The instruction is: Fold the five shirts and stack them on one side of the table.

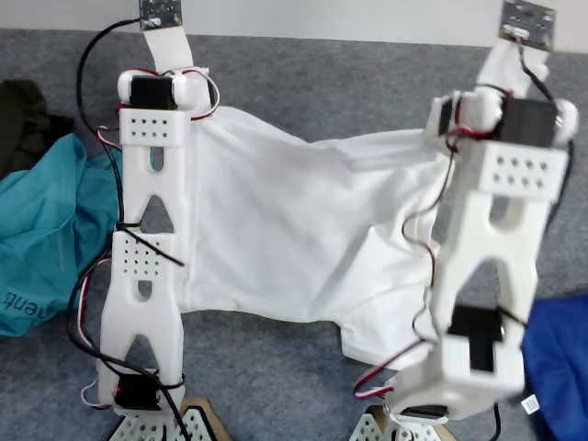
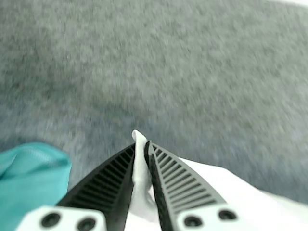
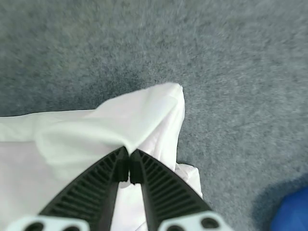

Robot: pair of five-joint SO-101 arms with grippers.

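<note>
The white shirt (image 1: 294,239) lay spread and wrinkled on the grey carpeted table (image 1: 276,377), stretched between the two arms, with one rumpled corner sagging toward the arms' bases on the right arm's side. The left arm (image 1: 152,239) reached along one edge of the shirt and the right arm (image 1: 496,230) along the opposite edge. In the left wrist view, the left gripper (image 2: 141,144) was closed, its ribbed black fingers (image 2: 103,187) pinching a thin upright fold of the white shirt (image 2: 226,187) between their tips, above bare grey carpet. In the right wrist view, the right gripper (image 3: 129,153) was likewise clamped together on the white shirt (image 3: 96,130), whose cloth rose in a soft ridge just beyond the fingertips and ended in a folded corner on the carpet. A crumpled teal shirt (image 1: 46,230) sat in a heap on the table at the outer side of the left arm, apart from the white one, and a blue shirt (image 1: 560,358) lay at the outer side of the right arm, near its base.
</note>
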